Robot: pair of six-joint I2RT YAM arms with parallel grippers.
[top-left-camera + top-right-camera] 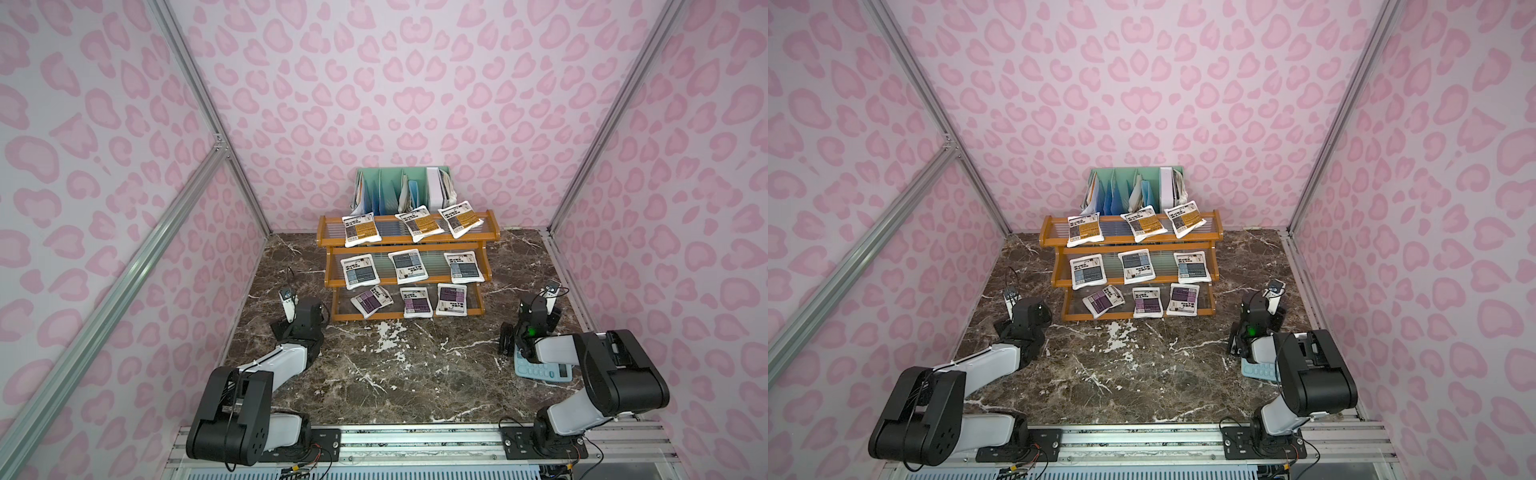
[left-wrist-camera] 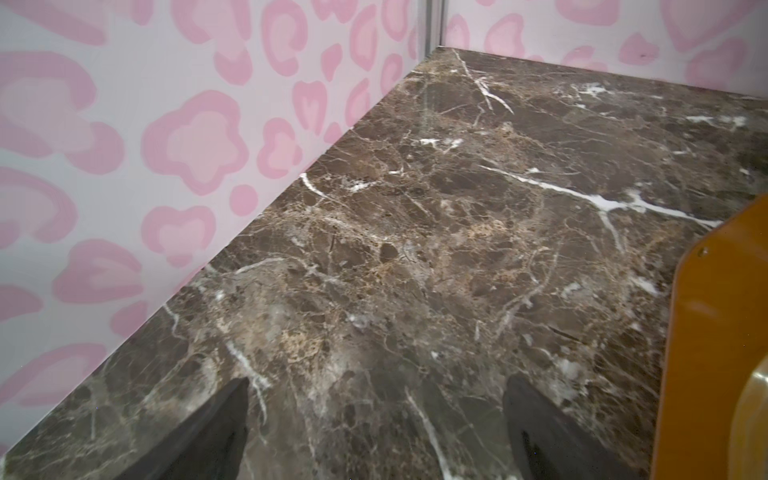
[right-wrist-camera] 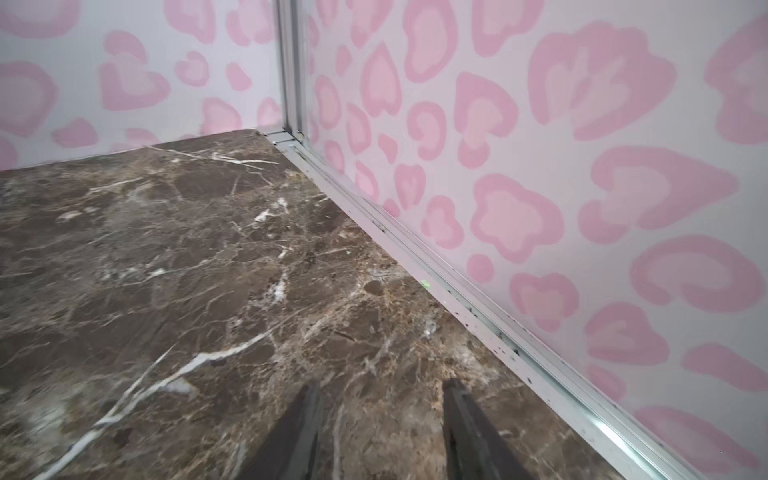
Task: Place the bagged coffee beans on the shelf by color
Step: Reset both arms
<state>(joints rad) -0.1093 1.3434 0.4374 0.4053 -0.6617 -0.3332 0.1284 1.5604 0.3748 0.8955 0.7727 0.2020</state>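
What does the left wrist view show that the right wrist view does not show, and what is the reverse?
Only the left wrist view shows the wooden side of the shelf, beside the left gripper, whose jaws stand wide apart over bare surface.

Only the right wrist view shows a metal rail along the foot of the wall, and the right gripper, its jaws apart with nothing between them.

Both show the brown marble table, the pink-patterned wall and a corner post.
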